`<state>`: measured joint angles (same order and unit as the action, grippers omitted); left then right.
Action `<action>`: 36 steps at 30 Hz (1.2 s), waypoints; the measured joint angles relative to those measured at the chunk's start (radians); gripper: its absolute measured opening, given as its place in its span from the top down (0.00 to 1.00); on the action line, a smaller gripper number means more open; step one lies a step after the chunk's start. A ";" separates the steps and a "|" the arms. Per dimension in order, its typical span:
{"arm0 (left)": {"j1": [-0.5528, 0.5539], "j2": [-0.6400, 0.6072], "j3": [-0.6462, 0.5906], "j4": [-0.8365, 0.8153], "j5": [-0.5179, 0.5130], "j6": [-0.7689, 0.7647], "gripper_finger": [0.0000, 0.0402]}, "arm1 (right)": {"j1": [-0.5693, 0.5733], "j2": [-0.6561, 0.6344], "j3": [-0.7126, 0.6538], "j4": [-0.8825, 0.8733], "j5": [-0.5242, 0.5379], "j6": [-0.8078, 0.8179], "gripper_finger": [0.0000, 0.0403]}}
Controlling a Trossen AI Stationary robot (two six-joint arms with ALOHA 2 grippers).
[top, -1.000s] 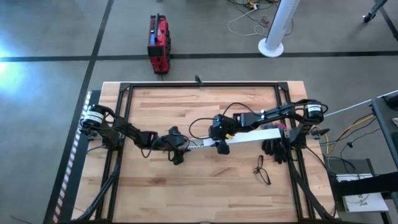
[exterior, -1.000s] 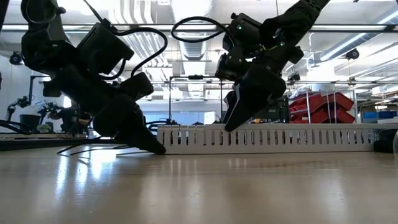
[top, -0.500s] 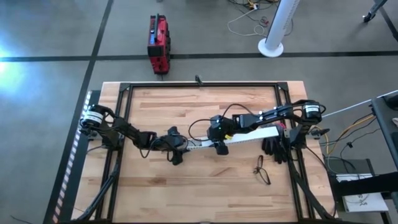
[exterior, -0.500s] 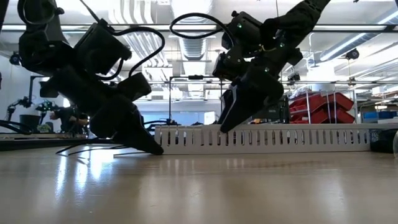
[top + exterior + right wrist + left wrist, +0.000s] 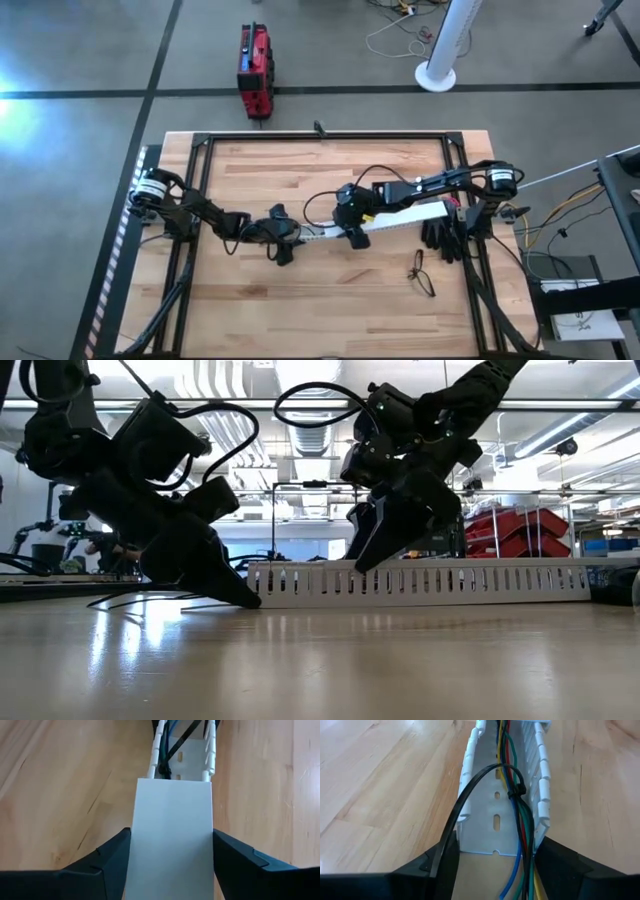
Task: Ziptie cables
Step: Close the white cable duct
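The zip tie (image 5: 470, 800) looks thin and bendy; grab its loose tail. Left gripper (image 5: 495, 862) and right gripper (image 5: 172, 855) fingers stand apart around the cable duct (image 5: 395, 220).

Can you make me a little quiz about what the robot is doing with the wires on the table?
1. True or false: the black zip tie is looped round the coloured wires in the white cable tray.
2. What does the right pincer have between its fingers? A) a white cover B) a red box C) glasses
3. Fill in: the left pincer sits at the open ___ of the tray.

Key
1. True.
2. A, the white cover lying over the tray.
3. End; the wires run out there, between its fingers.
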<state>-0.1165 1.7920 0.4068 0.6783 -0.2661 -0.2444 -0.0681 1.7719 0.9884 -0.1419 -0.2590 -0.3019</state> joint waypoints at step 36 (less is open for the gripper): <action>-0.005 0.000 0.033 0.004 -0.021 0.048 0.48 | 0.034 0.055 0.067 0.023 0.004 -0.005 0.45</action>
<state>-0.1211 1.7924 0.4400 0.6827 -0.2871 -0.1963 -0.0341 1.8271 1.0557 -0.1188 -0.2550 -0.3069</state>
